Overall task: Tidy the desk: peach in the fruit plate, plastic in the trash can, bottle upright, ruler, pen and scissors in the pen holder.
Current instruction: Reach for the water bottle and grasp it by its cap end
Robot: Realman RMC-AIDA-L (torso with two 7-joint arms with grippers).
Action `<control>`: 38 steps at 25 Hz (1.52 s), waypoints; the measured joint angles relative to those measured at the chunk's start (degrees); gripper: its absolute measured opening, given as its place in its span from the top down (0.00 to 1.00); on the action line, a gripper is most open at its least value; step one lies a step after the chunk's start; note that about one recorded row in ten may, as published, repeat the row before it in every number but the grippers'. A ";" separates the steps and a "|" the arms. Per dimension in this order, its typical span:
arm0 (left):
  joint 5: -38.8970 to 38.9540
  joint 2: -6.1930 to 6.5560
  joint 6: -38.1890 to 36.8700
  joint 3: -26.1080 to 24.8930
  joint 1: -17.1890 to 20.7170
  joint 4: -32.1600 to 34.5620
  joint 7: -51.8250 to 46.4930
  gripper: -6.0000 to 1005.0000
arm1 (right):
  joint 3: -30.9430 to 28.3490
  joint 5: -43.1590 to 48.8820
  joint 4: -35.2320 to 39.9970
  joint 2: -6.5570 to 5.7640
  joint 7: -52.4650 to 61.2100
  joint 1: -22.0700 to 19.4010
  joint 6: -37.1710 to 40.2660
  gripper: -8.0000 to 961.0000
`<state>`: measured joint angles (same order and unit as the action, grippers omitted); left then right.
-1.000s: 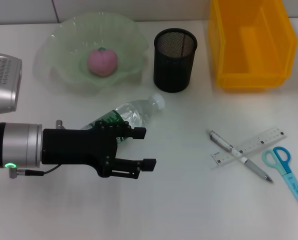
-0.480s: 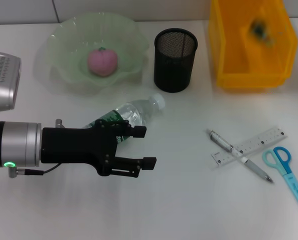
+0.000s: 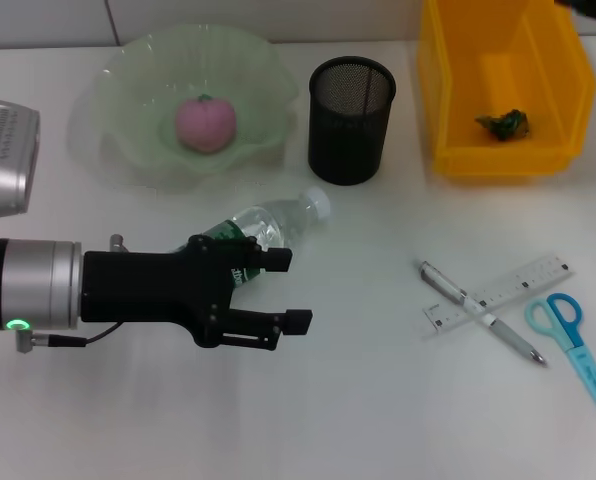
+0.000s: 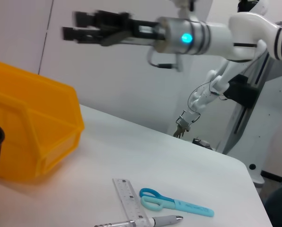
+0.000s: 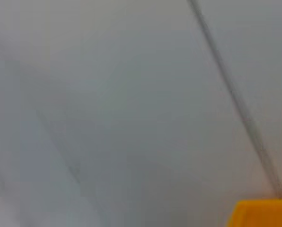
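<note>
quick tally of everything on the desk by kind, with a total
Containers: 3 – fruit plate, pen holder, yellow bin
Fruit: 1 – peach
Trash: 1 – plastic scrap
Bottles: 1 – water bottle, lying down
Stationery: 3 – ruler, pen, scissors
Total: 9
</note>
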<state>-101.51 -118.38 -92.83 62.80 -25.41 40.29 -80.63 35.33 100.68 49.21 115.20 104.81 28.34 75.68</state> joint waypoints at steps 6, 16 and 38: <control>-0.16 0.25 0.46 -0.12 -0.52 0.49 -3.79 0.18 | 0.22 0.23 -2.30 -2.98 -12.40 -6.41 18.88 0.15; -6.63 -0.17 3.90 2.25 -6.42 12.70 -24.32 0.18 | 0.22 3.75 -15.75 -1.86 -37.45 -15.15 29.88 0.15; -42.08 -0.81 24.24 36.65 -26.08 22.61 -71.84 0.18 | 0.19 6.20 -18.52 -0.64 -39.59 -15.44 30.56 0.15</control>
<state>-143.59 -119.18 -68.59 99.44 -51.49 62.90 -152.47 35.52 106.88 30.69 114.55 65.22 12.90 106.24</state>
